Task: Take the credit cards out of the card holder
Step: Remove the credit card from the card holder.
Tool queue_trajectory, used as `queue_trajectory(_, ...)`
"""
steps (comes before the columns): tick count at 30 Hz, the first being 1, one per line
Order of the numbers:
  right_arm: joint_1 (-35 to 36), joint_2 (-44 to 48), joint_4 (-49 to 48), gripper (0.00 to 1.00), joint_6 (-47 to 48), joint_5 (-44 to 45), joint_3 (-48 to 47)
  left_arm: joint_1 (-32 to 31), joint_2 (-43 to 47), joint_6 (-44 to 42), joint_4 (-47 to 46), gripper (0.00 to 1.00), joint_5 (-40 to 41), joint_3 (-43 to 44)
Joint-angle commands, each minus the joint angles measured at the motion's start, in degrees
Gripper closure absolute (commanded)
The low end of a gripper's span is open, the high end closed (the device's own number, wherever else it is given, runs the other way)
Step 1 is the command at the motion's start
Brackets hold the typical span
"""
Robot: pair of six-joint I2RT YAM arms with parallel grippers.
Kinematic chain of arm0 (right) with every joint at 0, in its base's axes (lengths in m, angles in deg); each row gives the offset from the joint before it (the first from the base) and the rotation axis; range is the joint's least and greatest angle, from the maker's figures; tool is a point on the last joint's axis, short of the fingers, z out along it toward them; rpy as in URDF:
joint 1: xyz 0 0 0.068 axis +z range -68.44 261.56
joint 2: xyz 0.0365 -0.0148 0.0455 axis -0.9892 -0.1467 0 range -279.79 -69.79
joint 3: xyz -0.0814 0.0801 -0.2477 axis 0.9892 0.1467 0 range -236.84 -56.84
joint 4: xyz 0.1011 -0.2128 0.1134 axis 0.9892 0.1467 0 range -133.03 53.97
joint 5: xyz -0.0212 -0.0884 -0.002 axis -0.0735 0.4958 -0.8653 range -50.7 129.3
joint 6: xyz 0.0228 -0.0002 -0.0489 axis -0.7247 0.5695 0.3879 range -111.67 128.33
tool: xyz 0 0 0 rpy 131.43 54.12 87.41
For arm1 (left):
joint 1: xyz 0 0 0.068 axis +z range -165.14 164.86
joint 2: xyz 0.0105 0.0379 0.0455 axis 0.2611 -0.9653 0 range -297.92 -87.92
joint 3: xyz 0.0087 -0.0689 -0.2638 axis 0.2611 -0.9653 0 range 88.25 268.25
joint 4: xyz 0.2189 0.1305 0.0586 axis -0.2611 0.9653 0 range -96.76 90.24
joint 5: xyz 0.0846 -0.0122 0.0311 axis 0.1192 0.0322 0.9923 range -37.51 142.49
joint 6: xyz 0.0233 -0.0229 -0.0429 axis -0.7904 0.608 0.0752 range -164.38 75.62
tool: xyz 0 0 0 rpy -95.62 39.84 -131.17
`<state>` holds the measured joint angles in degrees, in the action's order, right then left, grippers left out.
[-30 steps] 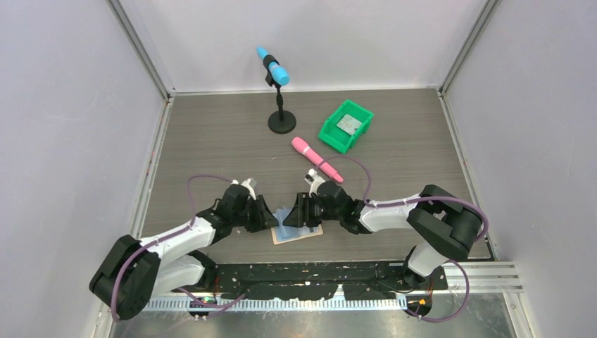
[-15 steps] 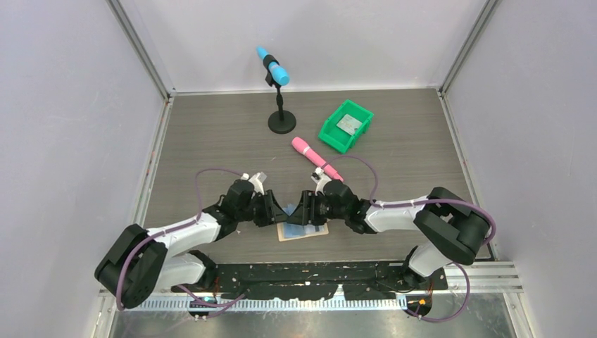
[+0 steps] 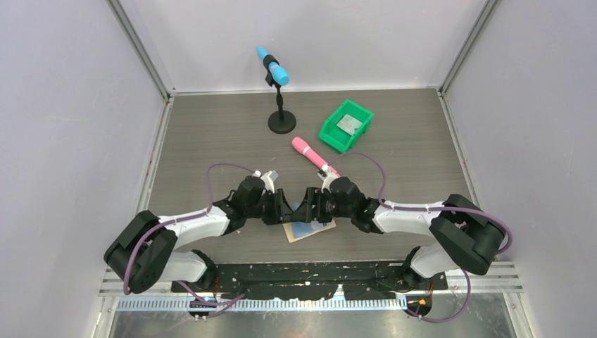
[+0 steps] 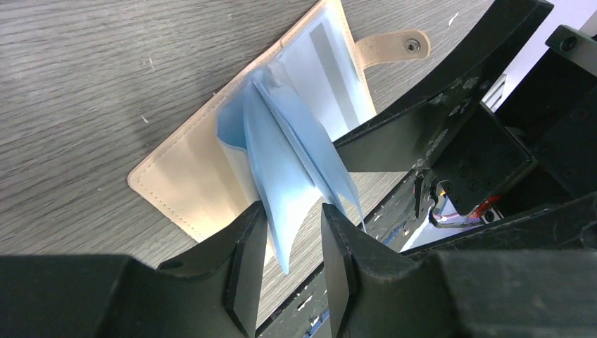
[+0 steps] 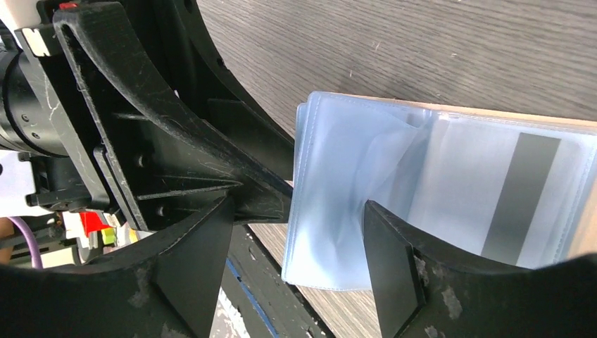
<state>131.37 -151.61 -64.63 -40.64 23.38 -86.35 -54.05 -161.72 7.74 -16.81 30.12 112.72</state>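
The tan card holder (image 3: 310, 229) lies open on the table near the front edge, its snap strap (image 4: 394, 48) pointing away. Pale blue clear sleeves (image 4: 288, 148) fan up from its spine. One flat sleeve holds a pale credit card (image 5: 521, 190) with a grey stripe. My left gripper (image 4: 292, 211) is partly open around one raised sleeve, which rests against one finger with a gap to the other. My right gripper (image 5: 297, 211) is open wide, facing the left one, with the sleeves' free edge (image 5: 331, 232) between its fingers. I cannot make out a blue card among the sleeves.
A green bin (image 3: 334, 134) with a small card-like item inside stands at the back right. A pink microphone (image 3: 314, 158) lies just behind the grippers. A blue microphone on a black stand (image 3: 281, 121) is at the back centre. The table's front edge is right beside the holder.
My right gripper has opened much wider. Both grippers and the card holder have shifted a little to the right. The left gripper's opening is about the same.
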Motion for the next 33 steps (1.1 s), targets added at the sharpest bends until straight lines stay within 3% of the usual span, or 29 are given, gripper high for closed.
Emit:
queue_trajectory(1,0.03,2.22,-0.15,0.25,2.74,1.17,-0.46,-1.18,-0.89,0.0,-4.02,0.63,-2.33,3.52)
queue_trajectory(7,0.03,2.17,0.91,0.26,3.68,1.48,-0.49,-1.93,-3.17,0.0,-4.14,0.64,-2.15,4.96)
queue_trajectory(13,-0.05,2.43,1.34,0.39,3.8,1.77,-0.16,-2.13,-3.31,0.0,-4.2,0.64,-1.72,5.59)
queue_trajectory(18,-0.05,3.02,2.28,0.3,3.13,2.47,0.13,-2.13,-2.2,0.26,-3.93,0.64,0.3,5.48)
queue_trajectory(23,-0.05,6.28,4.11,0.28,2.95,5.27,0.52,-2.17,-1.97,0.48,-3.84,0.64,1.01,5.59)
queue_trajectory(26,-0.1,8.03,4.92,0.46,2.98,6.59,0.93,-2.13,-2.26,0.58,-3.89,0.64,1.14,5.5)
queue_trajectory(29,-0.14,7.57,5.64,0.53,3.63,6.67,0.73,-2.13,-2.74,0.68,-4.14,0.64,1.28,5.45)
queue_trajectory(33,-0.11,5.7,5.39,0.39,4.32,5.12,0.65,-2.13,-3.68,0.79,-4.37,0.64,1.2,5.94)
